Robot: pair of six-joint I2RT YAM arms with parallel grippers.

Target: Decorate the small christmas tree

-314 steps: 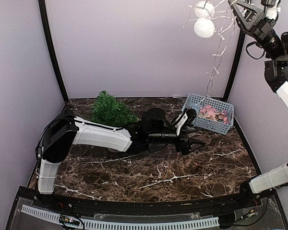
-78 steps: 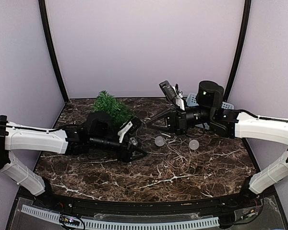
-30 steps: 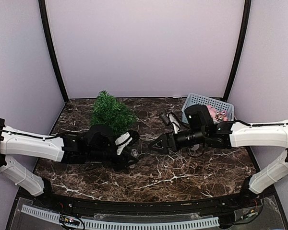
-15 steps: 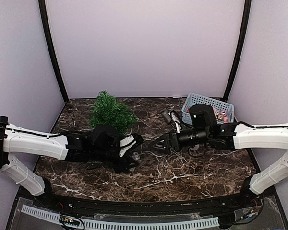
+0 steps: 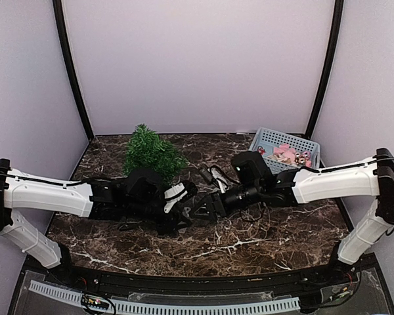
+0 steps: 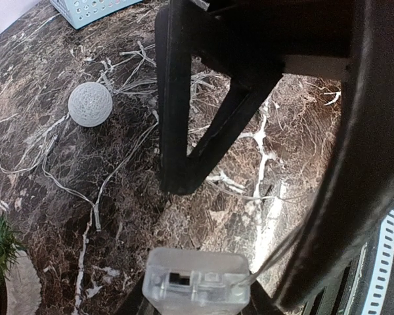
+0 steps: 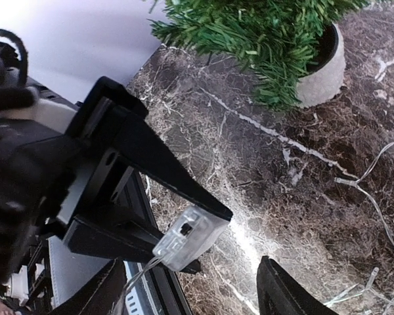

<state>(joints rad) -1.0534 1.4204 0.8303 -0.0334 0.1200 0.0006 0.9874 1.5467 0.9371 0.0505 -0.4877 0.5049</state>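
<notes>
The small christmas tree stands in its white pot at the back left, bare of ornaments; its needles fill the top of the right wrist view. My left gripper is shut on a clear plastic battery box with a thin wire running from it. My right gripper meets it tip to tip, open, one finger on each side of the box without touching it. A white ball on the light string lies on the marble.
Thin white wire of the light string sprawls over the marble between the arms. A blue basket with pink ornaments sits at the back right. Black frame posts and lilac walls close in the table.
My right arm has slid left and lower until its fingers flank the box in my left gripper, and its jaws have opened. The left gripper has moved left and lower and closed on the box.
</notes>
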